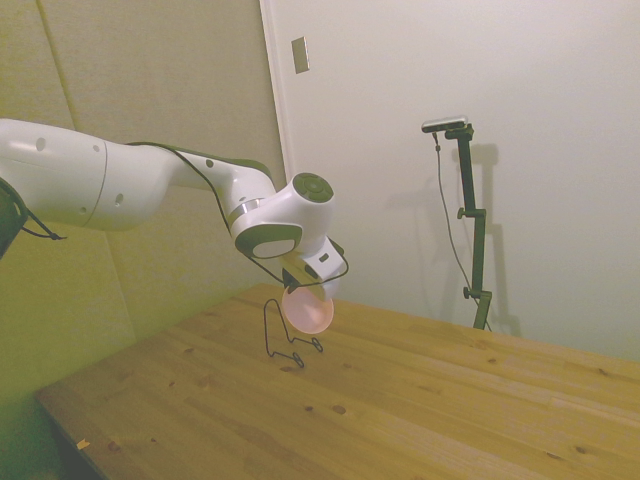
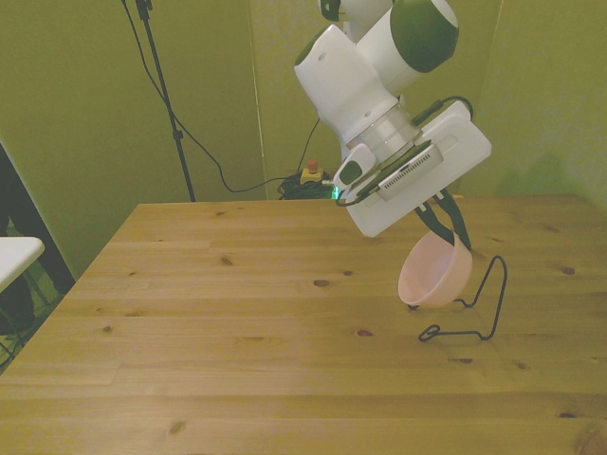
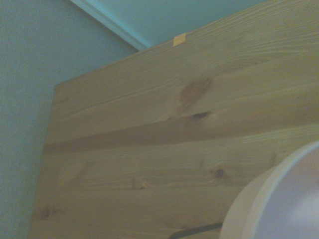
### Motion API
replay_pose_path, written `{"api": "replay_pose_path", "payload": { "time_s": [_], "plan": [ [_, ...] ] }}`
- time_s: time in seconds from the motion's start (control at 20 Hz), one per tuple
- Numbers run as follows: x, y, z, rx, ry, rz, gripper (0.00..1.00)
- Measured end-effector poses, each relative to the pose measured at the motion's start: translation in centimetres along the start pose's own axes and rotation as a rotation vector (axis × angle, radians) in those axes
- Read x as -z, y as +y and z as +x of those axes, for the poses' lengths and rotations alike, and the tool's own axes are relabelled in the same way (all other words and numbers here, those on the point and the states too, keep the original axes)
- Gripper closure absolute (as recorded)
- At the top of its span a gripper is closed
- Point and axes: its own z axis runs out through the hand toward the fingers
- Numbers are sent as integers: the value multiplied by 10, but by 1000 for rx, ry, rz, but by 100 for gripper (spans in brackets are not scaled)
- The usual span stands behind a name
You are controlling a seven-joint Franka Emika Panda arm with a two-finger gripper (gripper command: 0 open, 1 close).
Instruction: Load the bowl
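I see the bowl pinched by its rim between the dark fingers, which close on the upper edge while the rest of the bowl hangs tilted in the air, clear of the surface. It is a small round thing, pale pink, smooth and plastic-looking, shallow, narrowing toward its base. In the front view its opening tips up toward the wrist and its base points down toward 4 o'clock.

Just beside it, at about 4 o'clock in the front view, stands a rack of thin black wire: an upright arched loop with two straight legs lying flat on the wood, each ending in a small eyelet. The bowl overlaps the far leg in that view; I cannot tell whether they touch. In the side view the bowl hangs just in front of the upper part of the rack.

The surface is planked pine, warm-toned, with dark knots and long straight grain. My wrist camera shows blurred boards, a knot, and the bowl's pale curved wall close to the lens.

The arm is glossy white with rounded joints.
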Motion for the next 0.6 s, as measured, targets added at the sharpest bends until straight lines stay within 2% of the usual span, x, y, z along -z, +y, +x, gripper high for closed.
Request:
{"api": "replay_pose_path", "payload": {
  "time_s": [0.35,0.6],
  "plan": [
    [-7,2,-3,47,-41,23,100],
    [-7,24,-5,71,-102,71,100]
  ]
}}
